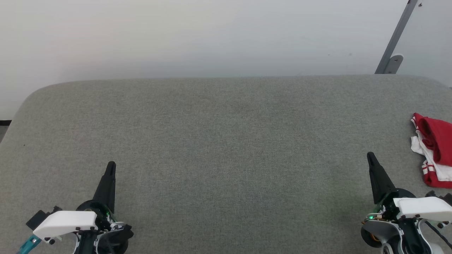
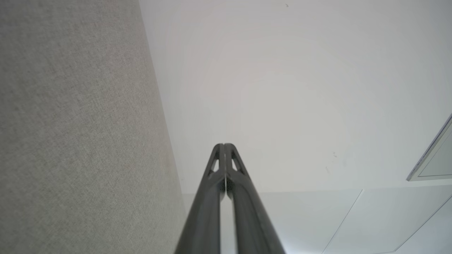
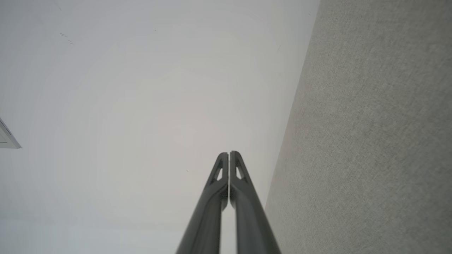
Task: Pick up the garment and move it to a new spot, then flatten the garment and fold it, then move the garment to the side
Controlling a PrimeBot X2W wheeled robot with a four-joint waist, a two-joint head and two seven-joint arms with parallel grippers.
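The garment [image 1: 435,148] lies folded on the table [image 1: 226,134] at 3 o'clock, near the right gripper [image 1: 370,156]. Both it and the left gripper [image 1: 111,165] have fingers pressed together, holding nothing.

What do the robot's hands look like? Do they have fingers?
Each one has two long black pointy fingers with little triangle holes near the tips. The left gripper has a white cover, a tiny green light and a teal piece. The right gripper has a white cover, a green light and a black cable.
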